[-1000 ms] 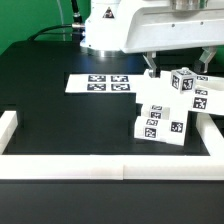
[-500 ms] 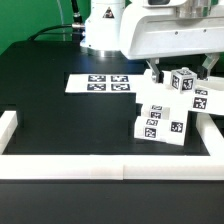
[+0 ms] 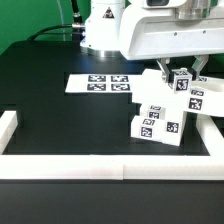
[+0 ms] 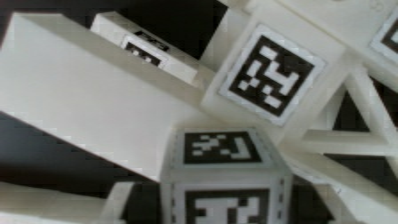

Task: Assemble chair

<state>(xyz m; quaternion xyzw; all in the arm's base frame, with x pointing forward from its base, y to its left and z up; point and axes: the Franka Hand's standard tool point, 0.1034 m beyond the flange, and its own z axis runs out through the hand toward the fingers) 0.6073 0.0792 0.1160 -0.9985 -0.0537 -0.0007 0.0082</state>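
Observation:
The chair parts [image 3: 160,118] are chunky white tagged pieces heaped at the exterior view's right. A small tagged block [image 3: 181,81] sits on top of the heap. My gripper [image 3: 179,73] is low over it, with one finger on each side of the block. In the wrist view the block [image 4: 222,165] fills the space between the fingers [image 4: 125,195]. The jaws are closing on the block. A large flat plate [image 4: 89,90] and a tagged plate [image 4: 276,70] lie behind it.
The marker board [image 3: 100,83] lies flat at the middle of the black table. White border rails run along the front [image 3: 100,166], the exterior view's left [image 3: 8,126] and its right [image 3: 214,140]. The robot base [image 3: 100,25] stands at the back.
The gripper has come down, so its fingers now flank the small top block. The parts have shifted slightly to the exterior view's left.

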